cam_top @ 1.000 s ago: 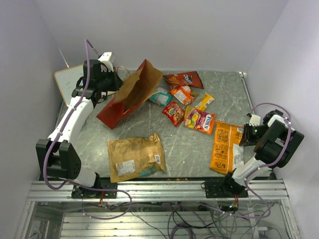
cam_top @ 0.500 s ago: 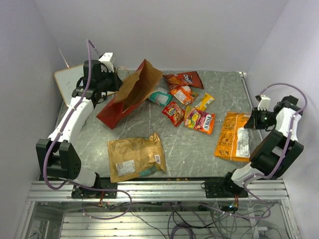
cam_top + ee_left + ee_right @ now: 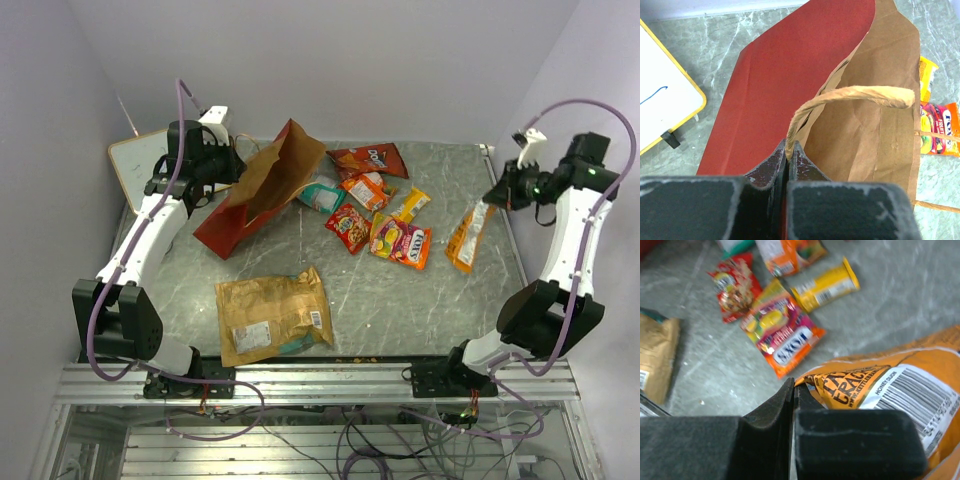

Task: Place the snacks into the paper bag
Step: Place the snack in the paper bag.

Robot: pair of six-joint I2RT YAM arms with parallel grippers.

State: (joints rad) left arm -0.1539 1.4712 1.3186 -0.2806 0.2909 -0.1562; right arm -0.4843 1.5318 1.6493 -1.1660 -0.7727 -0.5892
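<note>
Our right hand (image 3: pixel 497 193) pinches the orange bag (image 3: pixel 463 238) by one corner above the worktop's (image 3: pixel 400 300) right edge — a swing could shake it loose. Our left hand (image 3: pixel 222 163), clamped on the handle (image 3: pixel 855 93), props the paper bag (image 3: pixel 262 185) near the far-left corner — its mouth could sag.

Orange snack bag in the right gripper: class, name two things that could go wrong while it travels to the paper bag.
1. The right gripper pinches the orange snack bag only at its edge, so it might slip free.
2. The paper bag leans, its mouth held up just by the handle in the left gripper; the wide packet may catch on the rim.
</note>
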